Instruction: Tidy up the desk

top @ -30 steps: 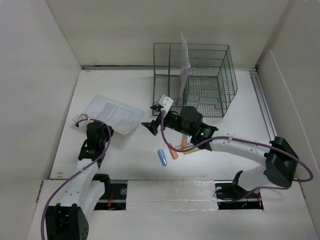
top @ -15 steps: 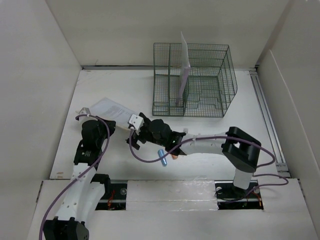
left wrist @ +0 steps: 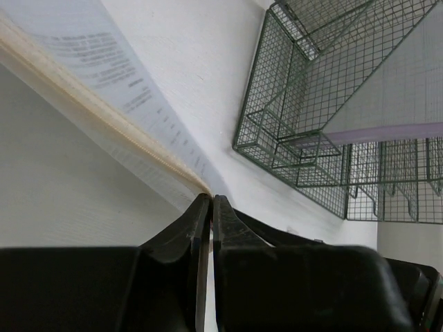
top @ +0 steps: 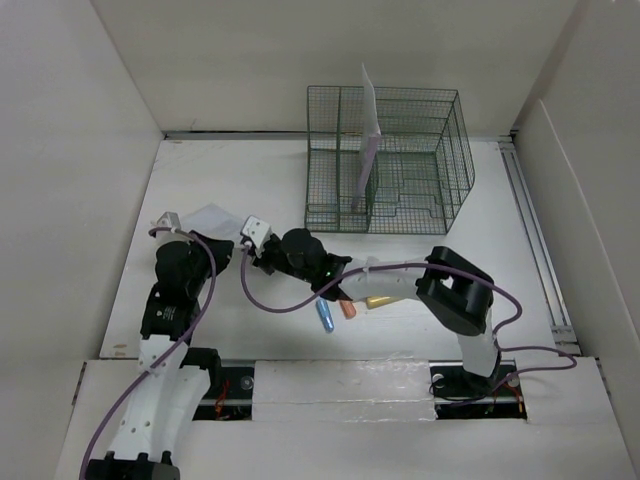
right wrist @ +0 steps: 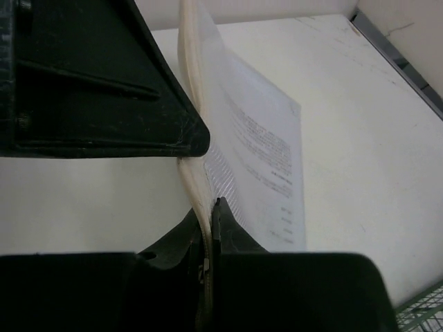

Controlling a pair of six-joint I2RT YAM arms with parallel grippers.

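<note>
Three pens lie near the front of the flat white tabletop [top: 230, 170]: a blue pen [top: 325, 316], an orange pen [top: 347, 309] and a yellow pen. White walls [top: 250, 60] stand all around it. Just past the pens, the left hand [left wrist: 210, 200] and right hand [right wrist: 211, 207] each pinch a stack of papers [right wrist: 270, 159] tight. Only the wrist views show its print, too small to read. Farther back stands a green wire basket [top: 440, 150] with a sheet [top: 371, 110] upright inside.

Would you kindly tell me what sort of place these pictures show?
Probably a robotics lab test cell staged as an office desk: a white desk boxed in by panel walls, a left arm and right arm bolted at its near edge, and a wire-mesh organizer with printed sheets and markers nearby.
</note>
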